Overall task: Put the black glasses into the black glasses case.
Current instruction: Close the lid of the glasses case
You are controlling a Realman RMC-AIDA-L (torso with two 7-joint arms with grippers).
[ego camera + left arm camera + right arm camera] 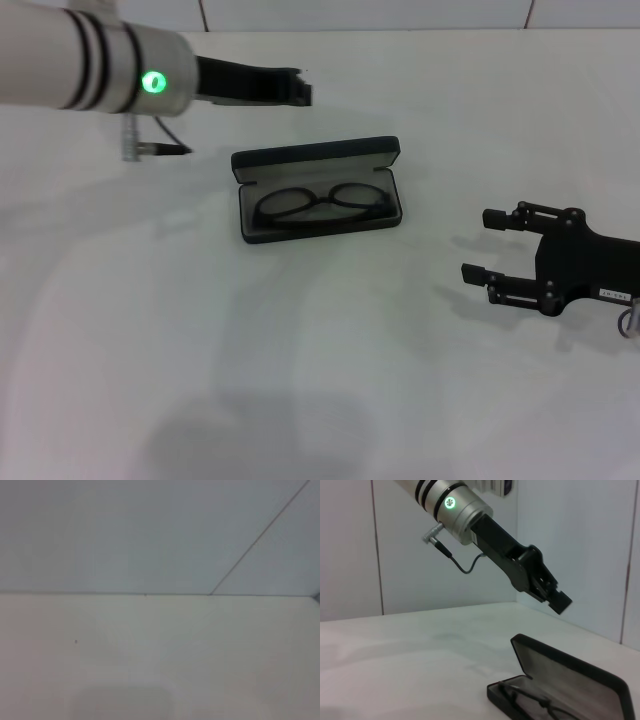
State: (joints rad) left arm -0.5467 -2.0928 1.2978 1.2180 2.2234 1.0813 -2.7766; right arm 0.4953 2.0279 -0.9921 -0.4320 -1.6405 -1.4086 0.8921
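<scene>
Both grippers hold nothing: we see the black glasses (322, 204) lying lengthwise inside the open black glasses case (318, 190), just below our nearer, closed-fingered left gripper (300, 88), while the right gripper (478, 246) rests spread apart.

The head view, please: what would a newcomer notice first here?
Probably the black glasses case, open mid-table on the white table, with the black glasses lying inside it. Next, the left pincer hanging in the air beyond the case, fingers together, and the right pincer open, low over the table to the case's right.
</scene>
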